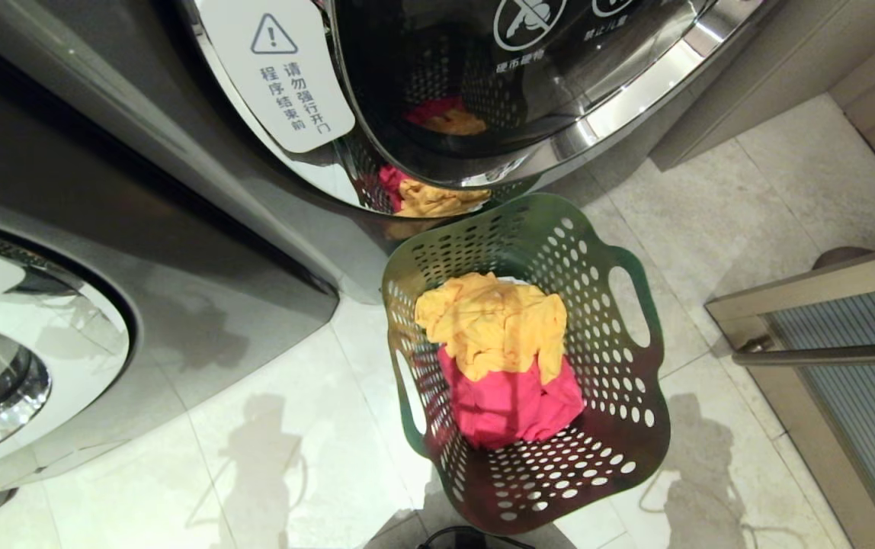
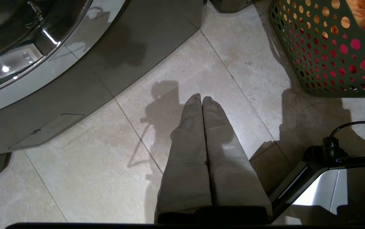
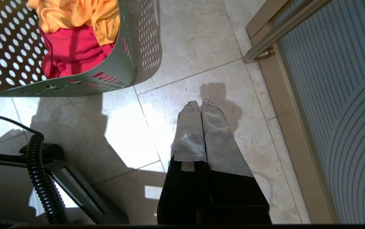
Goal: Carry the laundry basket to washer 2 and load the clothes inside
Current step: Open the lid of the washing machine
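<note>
Pressed tightly together, the fingers of the left gripper (image 2: 202, 99) point down at the pale floor tiles (image 2: 182, 73) and grasp nothing. Around them is only bare tile with their own shadow on it. The fingers of the right gripper (image 3: 200, 104) are clenched in the same way, empty, above the tiles on the other side. Neither gripper touches the laundry basket (image 1: 620, 427) — each one hangs beside it, well apart from its wall.

Between the two grippers, the basket stands upright on the floor, dark green, with round holes all over its walls and one cut-out handle on each side. Inside lie the clothes (image 1: 498, 358): a yellow-orange garment on top, a bright pink-red one under it and nearer to the robot, and a small bit of white cloth at the far edge.

Just behind the basket stands a dark grey washer (image 1: 178, 160) with a chrome-ringed round glass door (image 1: 498, 84); the glass reflects the basket and the clothes. A white warning label (image 1: 277, 69) sits on the door's left part. No numeral is visible, so I cannot tell which washer it is. Another grey washer (image 1: 18, 366) is on the left, and a metal-framed door with a bar handle (image 1: 826, 354) is on the right.
</note>
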You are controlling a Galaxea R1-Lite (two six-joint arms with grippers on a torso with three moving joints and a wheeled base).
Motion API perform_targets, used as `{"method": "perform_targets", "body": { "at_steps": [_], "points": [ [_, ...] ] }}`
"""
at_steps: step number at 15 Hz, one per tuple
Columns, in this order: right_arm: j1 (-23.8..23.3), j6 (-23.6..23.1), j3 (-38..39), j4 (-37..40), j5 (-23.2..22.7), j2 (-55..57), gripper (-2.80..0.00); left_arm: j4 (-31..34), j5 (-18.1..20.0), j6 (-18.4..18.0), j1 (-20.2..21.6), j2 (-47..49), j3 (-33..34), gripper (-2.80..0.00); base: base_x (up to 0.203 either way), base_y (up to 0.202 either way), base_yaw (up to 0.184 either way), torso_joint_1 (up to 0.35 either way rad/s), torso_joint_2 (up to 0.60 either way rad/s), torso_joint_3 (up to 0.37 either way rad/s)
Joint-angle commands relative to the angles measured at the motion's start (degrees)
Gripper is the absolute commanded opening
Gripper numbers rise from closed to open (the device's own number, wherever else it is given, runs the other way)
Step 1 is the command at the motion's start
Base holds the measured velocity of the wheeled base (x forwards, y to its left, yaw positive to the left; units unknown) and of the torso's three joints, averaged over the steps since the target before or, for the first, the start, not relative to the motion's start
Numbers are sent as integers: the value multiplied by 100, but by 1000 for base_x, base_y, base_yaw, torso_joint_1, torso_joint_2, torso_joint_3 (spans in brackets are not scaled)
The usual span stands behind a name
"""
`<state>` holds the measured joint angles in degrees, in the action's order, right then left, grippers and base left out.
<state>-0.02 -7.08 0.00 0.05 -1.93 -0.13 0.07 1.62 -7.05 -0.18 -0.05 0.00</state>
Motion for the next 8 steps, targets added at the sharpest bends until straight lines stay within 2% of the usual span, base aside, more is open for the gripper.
{"method": "perform_targets", "body": {
  "at_steps": [1, 8],
  "points": [
    [-6, -12, 0, 4, -1, 13, -280, -7, 10, -21, 1, 5, 0, -280, 0, 0, 0, 2, 6, 192],
    [2, 93, 0, 4, 34, 13, -280, -7, 14, -16, 1, 5, 0, -280, 0, 0, 0, 3, 4, 201]
  ]
}}
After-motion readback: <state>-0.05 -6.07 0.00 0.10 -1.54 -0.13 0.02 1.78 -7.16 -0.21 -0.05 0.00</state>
